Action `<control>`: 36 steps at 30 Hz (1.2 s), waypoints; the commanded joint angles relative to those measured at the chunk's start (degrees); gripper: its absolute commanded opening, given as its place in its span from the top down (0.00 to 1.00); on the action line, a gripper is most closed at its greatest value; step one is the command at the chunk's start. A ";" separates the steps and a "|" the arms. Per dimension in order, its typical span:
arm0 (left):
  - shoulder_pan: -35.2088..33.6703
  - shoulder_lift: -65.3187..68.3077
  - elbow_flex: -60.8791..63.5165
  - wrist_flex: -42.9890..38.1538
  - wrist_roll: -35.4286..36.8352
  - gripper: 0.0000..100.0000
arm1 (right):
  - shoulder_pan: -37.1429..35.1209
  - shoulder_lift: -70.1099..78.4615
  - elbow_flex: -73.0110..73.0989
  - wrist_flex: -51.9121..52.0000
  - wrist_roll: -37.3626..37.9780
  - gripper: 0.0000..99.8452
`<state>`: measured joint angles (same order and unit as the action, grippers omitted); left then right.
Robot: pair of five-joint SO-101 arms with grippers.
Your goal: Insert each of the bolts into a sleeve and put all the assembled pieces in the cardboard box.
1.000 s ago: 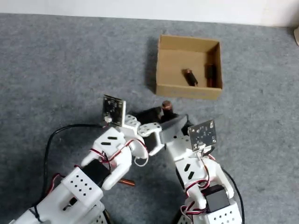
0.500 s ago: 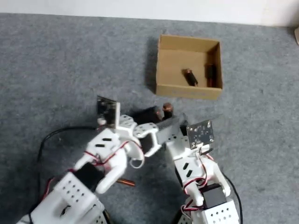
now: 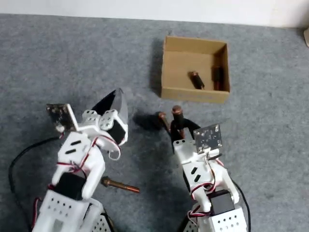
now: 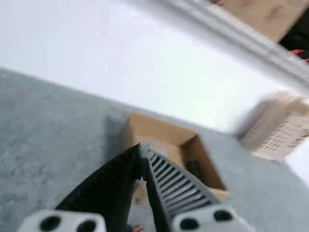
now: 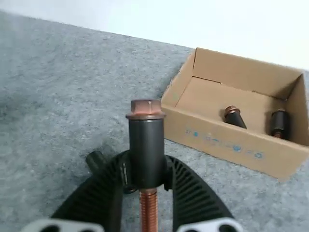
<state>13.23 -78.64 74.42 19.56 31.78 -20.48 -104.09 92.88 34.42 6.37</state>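
Right gripper is clamped on a black sleeve with a copper bolt through it, near the cardboard box but outside it. The box holds 2 items: an assembled piece and a second piece. Left gripper has its jaws together on nothing, and 1 loose bolt lies on the carpet beside the left arm.
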 commanded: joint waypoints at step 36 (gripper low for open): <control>-6.02 31.69 -10.33 -10.11 0.26 0.99 | 16.04 160.04 -163.47 25.54 2.90 1.00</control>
<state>7.52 -46.99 67.12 10.59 31.69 -4.84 50.73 -55.60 58.51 9.10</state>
